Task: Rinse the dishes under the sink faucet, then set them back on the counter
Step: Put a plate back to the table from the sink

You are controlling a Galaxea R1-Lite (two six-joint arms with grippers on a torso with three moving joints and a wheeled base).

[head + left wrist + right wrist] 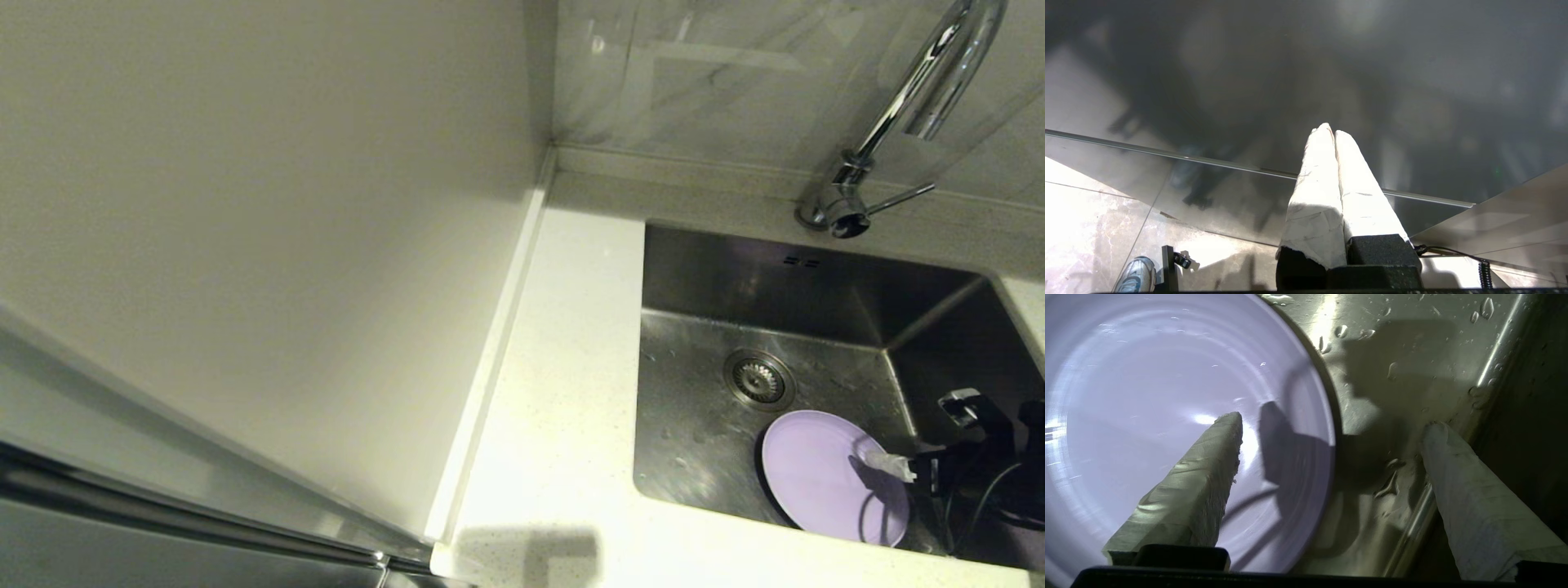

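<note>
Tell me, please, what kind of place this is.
Most likely a home kitchen: a stainless-steel sink set into a white counter, a chrome faucet at the wall, and a lilac plate lying in the wet basin.

A plain beige wall panel (245, 204) fills the left of the head view and catches a soft, warm light that fades toward its upper edge. Behind it, at the corner, stands a glossy grey-veined marble-look backsplash (718, 73) carrying pale reflections. A brushed metal rail (204, 523) runs slantwise across the lower left corner. In the left wrist view a polished, veined stone floor (1081, 212) gleams under strong light, with dark glossy cabinet fronts (1249, 81) above it and a grey sneaker (1137, 275) at the bottom edge.
</note>
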